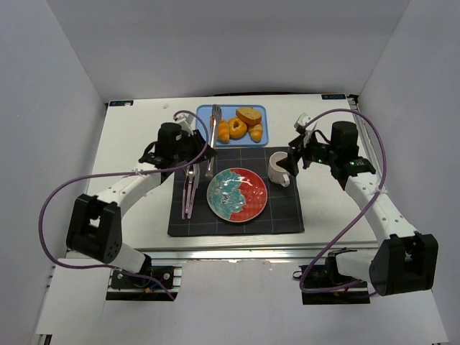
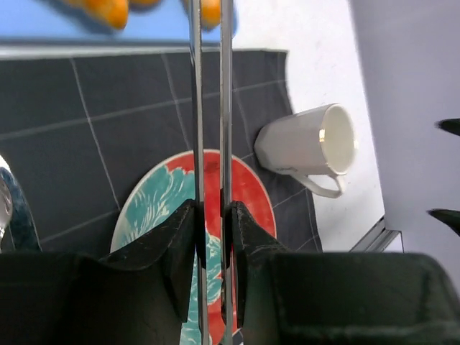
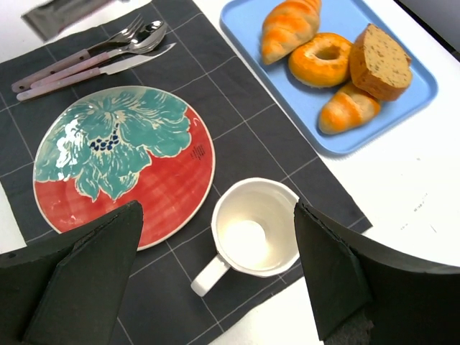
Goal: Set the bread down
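Observation:
The bread (image 1: 237,127), a small round golden-orange ring bun, lies on the blue tray (image 1: 261,134) at the back, between croissants and a brown-topped cut roll; it also shows in the right wrist view (image 3: 320,59). My left gripper (image 1: 203,153) is shut on metal tongs (image 1: 214,133), whose two arms (image 2: 196,108) run between its fingers (image 2: 172,244) toward the tray. The tong tips are near the tray's left end. The red and teal plate (image 1: 253,205) lies on the dark placemat. My right gripper (image 1: 298,162) is open and empty above the white mug (image 3: 251,230).
The dark gridded placemat (image 1: 287,215) holds the plate, the mug (image 1: 280,169) on its right and pink-handled cutlery (image 1: 190,190) on its left. Croissants (image 3: 291,25) and the cut roll (image 3: 379,61) share the tray. White walls enclose the table on three sides.

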You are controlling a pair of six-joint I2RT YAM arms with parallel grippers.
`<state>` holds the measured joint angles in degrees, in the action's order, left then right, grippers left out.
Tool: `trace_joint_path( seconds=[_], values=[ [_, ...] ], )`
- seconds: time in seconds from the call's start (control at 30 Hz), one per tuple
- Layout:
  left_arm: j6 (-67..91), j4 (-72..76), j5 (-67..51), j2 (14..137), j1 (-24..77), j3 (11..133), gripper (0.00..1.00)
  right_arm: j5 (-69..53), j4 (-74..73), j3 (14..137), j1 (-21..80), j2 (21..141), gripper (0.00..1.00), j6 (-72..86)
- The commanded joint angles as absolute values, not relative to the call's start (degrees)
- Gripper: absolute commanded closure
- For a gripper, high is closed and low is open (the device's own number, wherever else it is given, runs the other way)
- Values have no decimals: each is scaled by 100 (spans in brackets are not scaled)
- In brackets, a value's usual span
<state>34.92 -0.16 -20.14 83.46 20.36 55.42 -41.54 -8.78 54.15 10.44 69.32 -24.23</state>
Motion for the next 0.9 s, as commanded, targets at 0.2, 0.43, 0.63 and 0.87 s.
trace_joint_path(
  seconds=[0.2,0.43,0.63,0.87],
  values=[
    [1794,-2898,-722,9667,2741,7970,61,-4333,-554,5555,817,6742,11,-2048],
    [766,-3910,192,10502,3295,9201,55,-4359,-580,5519,721,6732,11,-2074],
    [264,-4350,807,10837,3621,9852,54,-4430,-580,5563,677,6803,11,-2048],
    [-245,-4070,1406,10609,3902,9862,54,-4474,-580,5563,624,6829,11,-2048]
  ],
)
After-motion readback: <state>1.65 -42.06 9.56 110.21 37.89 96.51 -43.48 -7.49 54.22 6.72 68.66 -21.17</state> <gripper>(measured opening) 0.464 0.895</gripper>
